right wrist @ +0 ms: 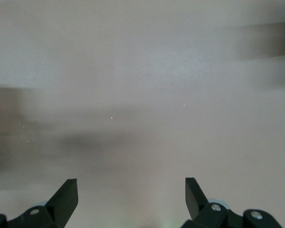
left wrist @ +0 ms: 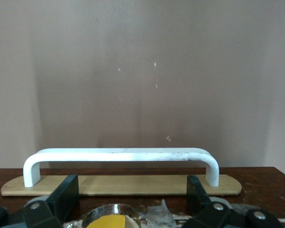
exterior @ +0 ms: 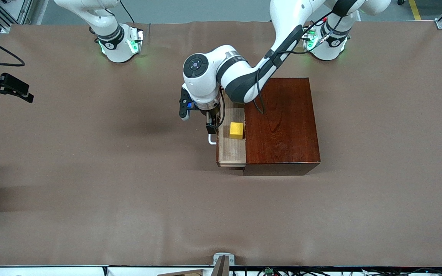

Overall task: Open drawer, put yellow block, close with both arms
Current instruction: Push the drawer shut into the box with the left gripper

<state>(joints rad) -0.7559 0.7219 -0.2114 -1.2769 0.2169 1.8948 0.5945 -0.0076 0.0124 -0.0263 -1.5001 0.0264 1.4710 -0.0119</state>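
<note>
Drawer [exterior: 231, 147] standing partly open from box [exterior: 282, 122], toward right arm's end | yellow block [exterior: 236, 130] resting inside, so closing remains | left pincer [exterior: 212, 124] poised at white handle [left wrist: 121, 156], fingers spread, apparently for pushing | right pincer [right wrist: 130, 197] waiting, spread, gripping nothing, over bare counter [right wrist: 142, 95].

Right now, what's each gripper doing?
Left gripper: open, empty, at the drawer's handle.
Right gripper: open, empty, over bare table, waiting.
</note>
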